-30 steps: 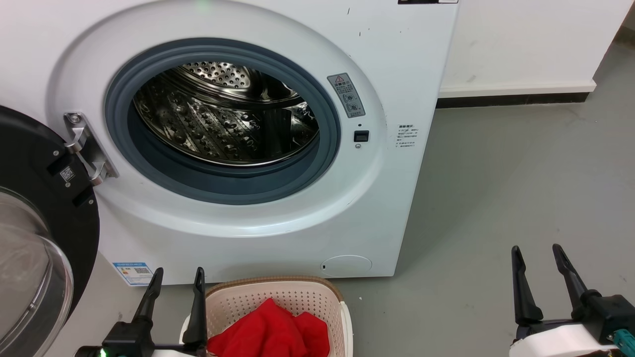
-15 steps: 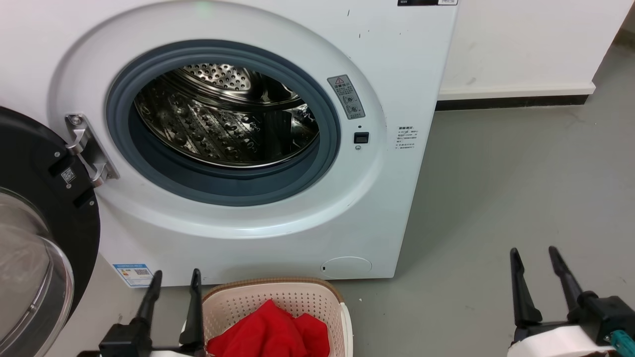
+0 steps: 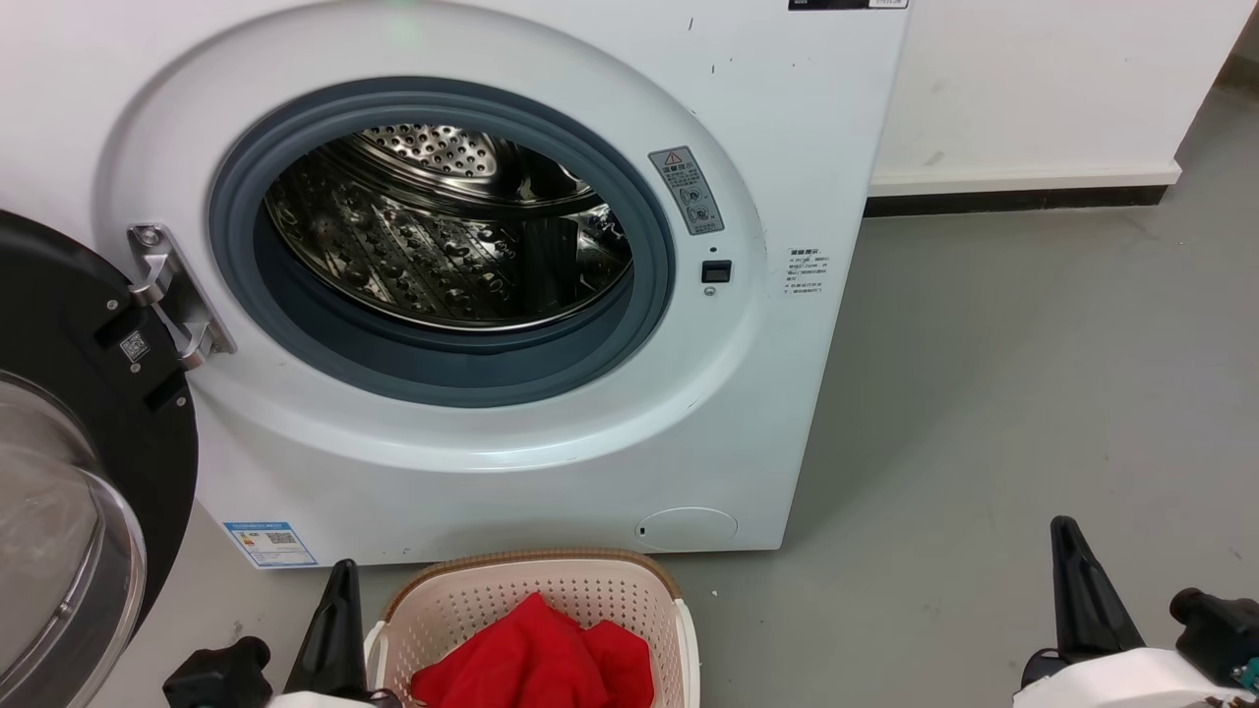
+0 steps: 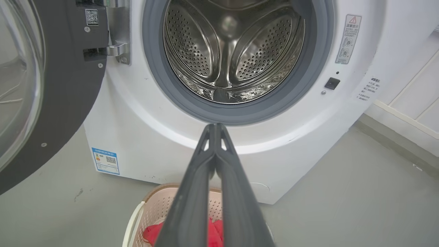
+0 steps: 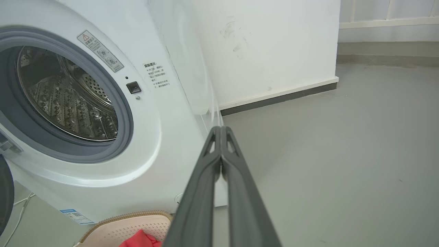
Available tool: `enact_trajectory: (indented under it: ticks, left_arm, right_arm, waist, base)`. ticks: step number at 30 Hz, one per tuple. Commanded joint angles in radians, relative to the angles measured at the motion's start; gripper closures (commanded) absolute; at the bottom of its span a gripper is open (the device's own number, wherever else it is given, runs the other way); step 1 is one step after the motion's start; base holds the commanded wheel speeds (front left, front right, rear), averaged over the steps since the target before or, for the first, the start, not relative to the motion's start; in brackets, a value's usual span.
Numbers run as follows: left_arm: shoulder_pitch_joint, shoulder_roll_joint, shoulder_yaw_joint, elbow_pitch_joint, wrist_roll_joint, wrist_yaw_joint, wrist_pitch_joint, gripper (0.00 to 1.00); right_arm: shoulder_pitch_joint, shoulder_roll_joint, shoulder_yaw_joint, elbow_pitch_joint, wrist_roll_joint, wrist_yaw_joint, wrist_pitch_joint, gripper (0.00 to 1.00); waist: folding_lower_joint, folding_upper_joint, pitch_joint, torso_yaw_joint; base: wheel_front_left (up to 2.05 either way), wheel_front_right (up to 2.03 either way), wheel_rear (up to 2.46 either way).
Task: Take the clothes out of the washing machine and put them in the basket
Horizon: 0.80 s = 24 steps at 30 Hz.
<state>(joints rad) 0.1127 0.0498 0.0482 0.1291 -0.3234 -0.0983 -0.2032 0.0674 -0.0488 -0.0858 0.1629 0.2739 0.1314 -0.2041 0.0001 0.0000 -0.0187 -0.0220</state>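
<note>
Grey floor (image 3: 984, 393), white washer (image 3: 748, 413) ahead, drum (image 3: 443, 246) looks bare. Below it the clothes (image 3: 536, 661) sit bunched in the basket (image 3: 531, 559). I judge them soft, light, floppy, best pinched on a raised fold. Both my left gripper (image 4: 216, 127) and right gripper (image 5: 221, 129) are pressed together, holding nothing

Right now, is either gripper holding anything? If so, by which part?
Nothing is held. The left gripper and the right gripper are both shut, with nothing between their tips. The red clothes lie in the basket.
</note>
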Motion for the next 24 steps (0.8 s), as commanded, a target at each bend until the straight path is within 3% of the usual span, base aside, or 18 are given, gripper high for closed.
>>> enact_trajectory:
  ticks: [1,24]
  left_arm:
    - [-0.034,0.001,0.007,-0.01,-0.051,-0.005,0.011,1.0]
    - [-0.096,0.001,0.024,0.027,-0.44,-0.014,0.106,1.0]
  right_arm:
    - [-0.03,-0.001,-0.002,-0.011,0.054,0.0,0.01,1.0]
    - [-0.079,-0.001,-0.01,0.016,0.457,0.0,0.106,1.0]
  waist:
    - [0.0,0.0,0.0,0.0]
    - [0.0,0.0,0.005,0.005]
  base:
    - [0.0,0.0,0.0]
    - [0.0,0.0,0.0]
